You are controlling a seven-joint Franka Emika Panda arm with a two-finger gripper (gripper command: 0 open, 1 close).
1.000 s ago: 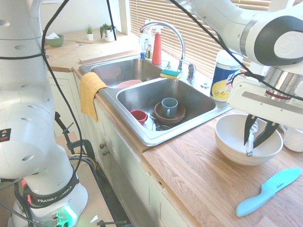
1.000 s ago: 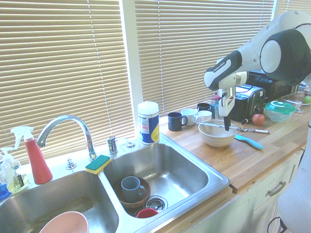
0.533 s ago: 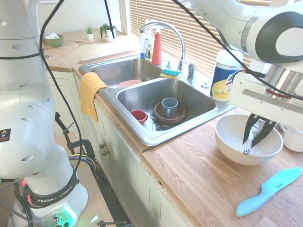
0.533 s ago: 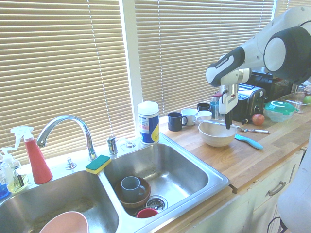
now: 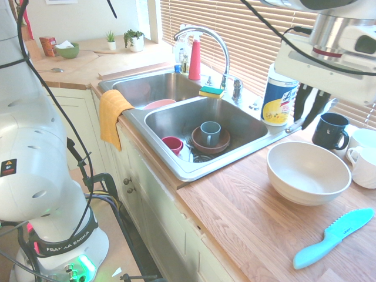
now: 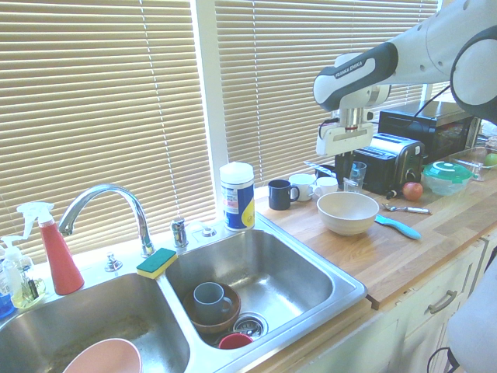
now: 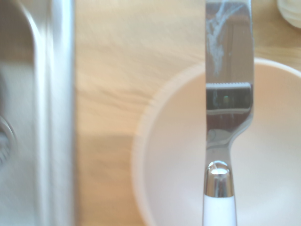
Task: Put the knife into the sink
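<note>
My gripper (image 5: 309, 108) is clenching the knife (image 7: 229, 52) above the counter, sink to one side.
I am carrying the knife crosswise between my fingers, higher than the bowl (image 5: 308, 173); the sink (image 5: 205, 138) is lying lower, beyond the bowl's faucet-side edge, so the coming move is judged sideways, then down.

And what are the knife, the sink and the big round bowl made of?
Knife: blade looks like smooth, shiny metal, with reflections; white handle, maybe plastic. Sink: probably stainless steel, silvery with soft shine. Bowl: pale and smooth, maybe ceramic or plastic; I can't tell.
</note>
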